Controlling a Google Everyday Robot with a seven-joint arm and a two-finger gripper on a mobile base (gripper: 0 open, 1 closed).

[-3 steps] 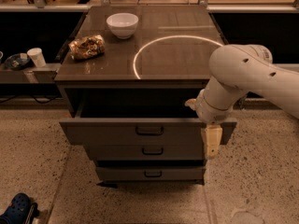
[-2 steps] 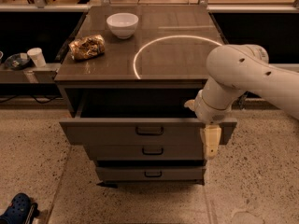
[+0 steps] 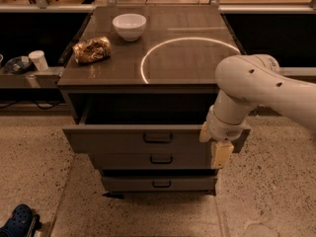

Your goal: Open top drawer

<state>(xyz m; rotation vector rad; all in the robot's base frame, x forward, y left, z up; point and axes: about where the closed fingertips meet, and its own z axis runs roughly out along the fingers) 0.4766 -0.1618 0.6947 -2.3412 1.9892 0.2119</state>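
Observation:
The top drawer (image 3: 113, 138) is the widest of three grey-brown drawers. It stands pulled out from the cabinet, and its dark inside (image 3: 143, 108) shows. Its small dark loop handle (image 3: 158, 138) is at the centre of the front panel. My gripper (image 3: 220, 154) hangs from the white arm (image 3: 247, 90) at the right end of that front panel, to the right of the handle and apart from it. It overlaps the drawer's right corner, and nothing shows in its hold.
Two narrower drawers (image 3: 161, 160) (image 3: 161, 183) sit below. On the cabinet top (image 3: 197, 23) are a white bowl (image 3: 129, 26), a crinkled snack bag (image 3: 92, 50) and a bright ring of light (image 3: 187, 58). A white cup (image 3: 38, 60) stands on the left shelf. A blue shoe (image 3: 17, 221) lies at the bottom left.

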